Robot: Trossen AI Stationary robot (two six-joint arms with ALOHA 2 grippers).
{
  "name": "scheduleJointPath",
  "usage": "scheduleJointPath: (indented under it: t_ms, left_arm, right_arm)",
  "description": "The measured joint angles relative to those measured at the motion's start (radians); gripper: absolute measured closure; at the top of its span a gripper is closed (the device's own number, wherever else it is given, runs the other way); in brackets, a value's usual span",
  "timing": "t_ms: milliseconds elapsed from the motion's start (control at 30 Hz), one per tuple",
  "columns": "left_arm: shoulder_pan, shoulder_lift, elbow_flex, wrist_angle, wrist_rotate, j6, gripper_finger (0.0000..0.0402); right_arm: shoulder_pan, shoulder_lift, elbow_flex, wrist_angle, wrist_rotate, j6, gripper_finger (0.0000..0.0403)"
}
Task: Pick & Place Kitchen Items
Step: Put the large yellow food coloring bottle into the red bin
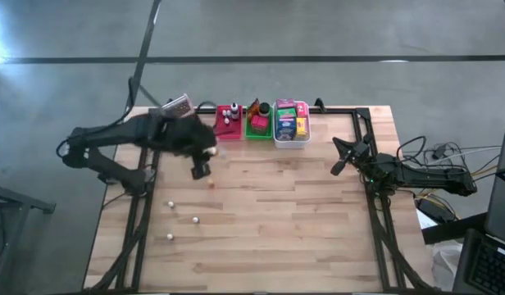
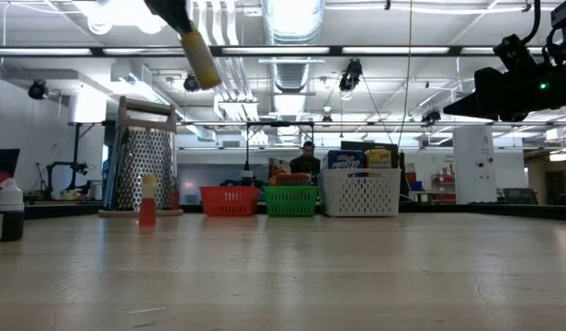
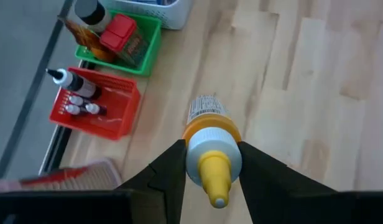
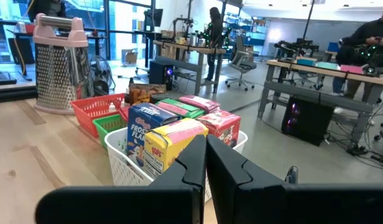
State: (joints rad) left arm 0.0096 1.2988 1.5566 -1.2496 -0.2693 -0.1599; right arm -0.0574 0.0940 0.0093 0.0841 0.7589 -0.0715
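Observation:
My left gripper (image 1: pixel 202 168) hangs over the table's left half, near the far edge, shut on a small orange bottle (image 3: pixel 207 134) with a white collar and a yellow nozzle. The low view shows that bottle (image 2: pixel 202 57) high above the table. Three tiny white-capped bottles (image 1: pixel 170 204) (image 1: pixel 195 220) (image 1: pixel 169 237) stand on the wood nearer the front. A red tray (image 3: pixel 95 109) holds small bottles, a green tray (image 3: pixel 126 37) a dark-lidded jar and red packet, and a white basket (image 4: pixel 151 171) several packets. My right gripper (image 4: pixel 205 163) is shut at the table's right edge, holding nothing. My left gripper pinches the bottle at its white collar (image 3: pixel 211 149), just below the yellow nozzle, between its two fingers (image 3: pixel 173 171). The fingers slant down from above. The bottle is lifted clear of the table and tilted, nozzle toward the wrist and its body pointing down and away.
A metal grater (image 2: pixel 145 165) stands at the far left, beside the red tray. In the low view a small red bottle (image 2: pixel 147 199) and a dark bottle (image 2: pixel 7 213) stand on the table's left side. Bare wood (image 1: pixel 302 221) spreads across the middle and right.

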Motion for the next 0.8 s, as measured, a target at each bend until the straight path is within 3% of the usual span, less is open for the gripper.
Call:
scheduleJointPath:
  t_ms: [333,600,800]
  left_arm:
    - [0.267,0.233,0.215,0.007,0.178,0.266,0.0266]
    - [0.391,0.443,0.449,-0.121,0.190,0.372,0.0266]
    - [0.476,0.556,0.548,-0.147,0.190,0.426,0.0266]
  right_arm:
    - [0.000,0.000,0.000,0.000,0.000,0.000,0.0394]
    - [0.000,0.000,0.000,0.000,0.000,0.000,0.0394]
    - [0.000,0.000,0.000,0.000,0.000,0.000,0.0394]
